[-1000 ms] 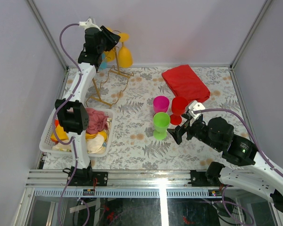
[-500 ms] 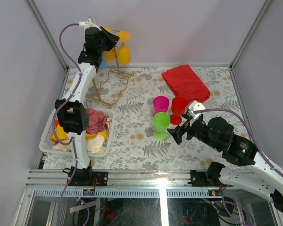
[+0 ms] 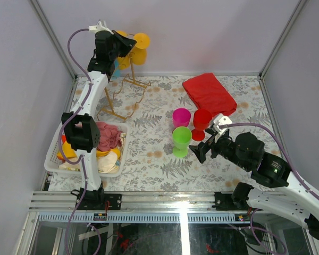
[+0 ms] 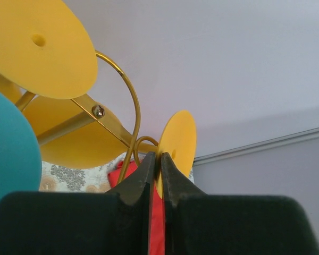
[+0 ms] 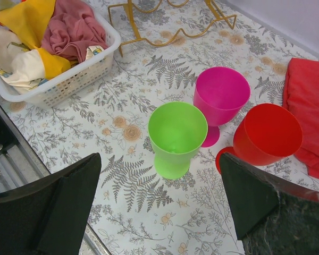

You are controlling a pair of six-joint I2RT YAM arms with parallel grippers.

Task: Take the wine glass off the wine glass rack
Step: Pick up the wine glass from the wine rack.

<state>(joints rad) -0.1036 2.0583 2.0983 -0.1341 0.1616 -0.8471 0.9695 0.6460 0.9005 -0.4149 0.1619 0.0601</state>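
Observation:
The gold wire wine glass rack (image 3: pixel 128 81) stands at the table's far left. My left gripper (image 3: pixel 128 44) is raised at the rack's top and shut on a yellow wine glass (image 3: pixel 139 48), which is tilted sideways. In the left wrist view the jaws (image 4: pixel 159 159) pinch the thin edge of the yellow glass's round foot (image 4: pixel 179 139) beside a curled gold rack hook (image 4: pixel 135 114). Another yellow foot (image 4: pixel 40 48) and a teal glass (image 4: pixel 8 159) still hang there. My right gripper (image 3: pixel 207 149) is open and empty above the table, next to the green glass (image 5: pixel 176 137).
Green (image 3: pixel 182 140), pink (image 3: pixel 181 118) and red (image 3: pixel 202 120) glasses stand mid-table. A folded red cloth (image 3: pixel 209 93) lies at the far right. A white basket (image 3: pixel 54 159) of cloths sits at the near left beside the left arm.
The yellow glass in my left gripper has swung from hanging bowl-down to tilted up and sideways, a little higher. The right arm has not moved.

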